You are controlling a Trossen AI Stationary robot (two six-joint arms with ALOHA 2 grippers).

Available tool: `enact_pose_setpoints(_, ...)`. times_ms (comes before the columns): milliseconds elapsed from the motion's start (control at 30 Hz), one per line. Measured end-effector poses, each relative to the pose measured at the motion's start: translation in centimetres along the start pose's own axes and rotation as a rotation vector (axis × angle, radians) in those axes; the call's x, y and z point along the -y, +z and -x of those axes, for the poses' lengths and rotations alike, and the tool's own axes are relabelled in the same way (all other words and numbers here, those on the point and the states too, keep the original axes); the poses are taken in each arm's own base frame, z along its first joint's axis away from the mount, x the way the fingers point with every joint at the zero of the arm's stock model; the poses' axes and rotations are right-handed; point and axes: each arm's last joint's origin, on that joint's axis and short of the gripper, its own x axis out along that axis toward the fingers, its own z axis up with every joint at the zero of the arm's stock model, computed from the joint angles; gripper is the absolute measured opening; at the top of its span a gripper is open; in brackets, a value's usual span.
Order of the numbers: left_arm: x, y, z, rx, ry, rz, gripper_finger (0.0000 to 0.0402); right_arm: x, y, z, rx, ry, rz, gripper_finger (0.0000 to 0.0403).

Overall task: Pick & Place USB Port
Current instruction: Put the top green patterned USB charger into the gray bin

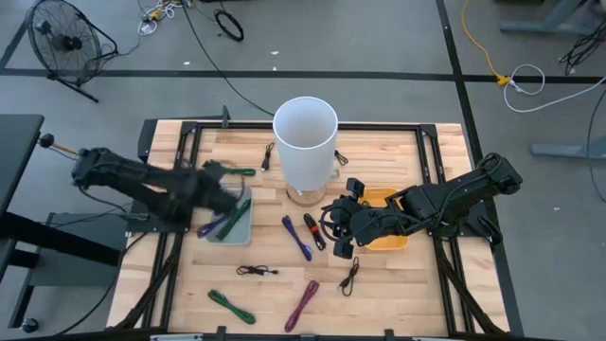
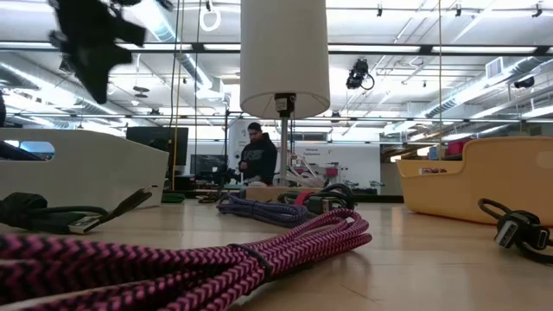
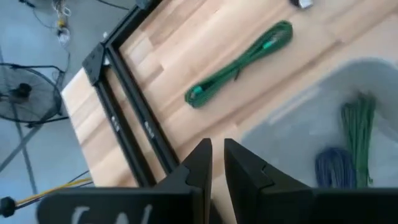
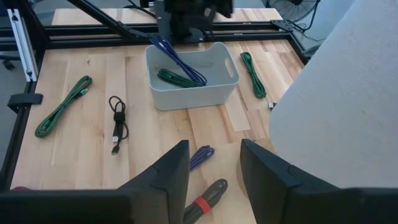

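The left claw [image 3: 215, 163] is hovering over the grey bin's [image 1: 248, 230] rim, nearly clenched and empty. The right claw [image 4: 214, 163] is hanging released and empty above a black cable [image 4: 205, 202] beside the yellow bin [image 1: 393, 242].

Both arms are black throughout, built of chunky jointed segments. The right gripper [image 4: 214, 180] ends in two broad, flat, matte-black fingers with angular faceted edges; the left gripper [image 3: 214, 165] has the same dark wedge-shaped fingers (faint pale lettering shows on its housing, too blurred to read)
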Motion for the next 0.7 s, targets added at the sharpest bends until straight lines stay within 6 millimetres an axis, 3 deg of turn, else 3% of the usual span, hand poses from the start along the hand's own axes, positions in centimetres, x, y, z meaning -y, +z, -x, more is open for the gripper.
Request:
enact_pose_setpoints(200, -1.4, 4.2, -3.2, -0.093, -0.156, -0.028, 0.0048, 0.0, 0.0, 0.0, -0.004, -0.001, -0.001, 0.0146)
enact_pose_setpoints(400, -3.5, 7.0, -5.9, -0.098, -0.362, 0.004, 0.0048, 0.0, -0.1, 0.0, -0.007, 0.001, 0.001, 0.0146)
enact_pose_setpoints(700, -4.2, 5.4, -11.4, -0.192, -0.442, -0.021, 0.0052, 0.0, -0.1, 0.0, -0.006, -0.001, 0.004, 0.0146)
